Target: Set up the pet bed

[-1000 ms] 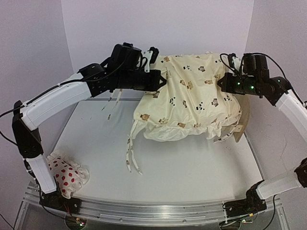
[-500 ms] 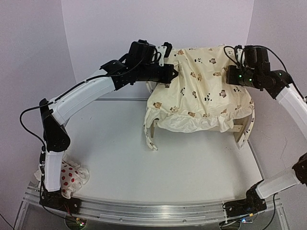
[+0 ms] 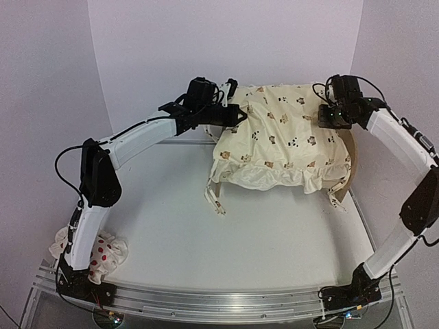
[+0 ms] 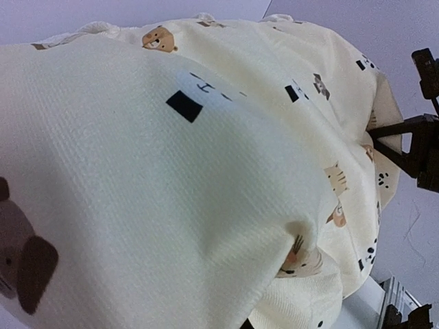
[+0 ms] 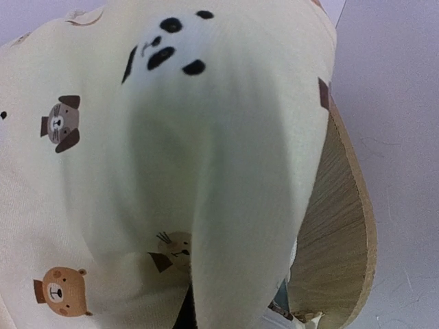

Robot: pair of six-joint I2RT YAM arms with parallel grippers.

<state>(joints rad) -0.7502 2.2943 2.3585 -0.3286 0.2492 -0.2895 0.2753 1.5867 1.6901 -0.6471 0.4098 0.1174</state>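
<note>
The pet bed (image 3: 350, 168) sits far right on the surface (image 3: 260, 233), mostly hidden under the cream animal-print cushion (image 3: 281, 137). The left fingers (image 3: 238, 115) and right fingers (image 3: 324, 116) pinch its back corners, likely to spread it flat over the bed.

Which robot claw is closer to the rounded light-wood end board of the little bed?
Right. The right gripper clamps the cream animal-print cushion at the end of the bed by the rounded light-wood end board. The left gripper holds the cushion's opposite edge, across the bed.
</note>
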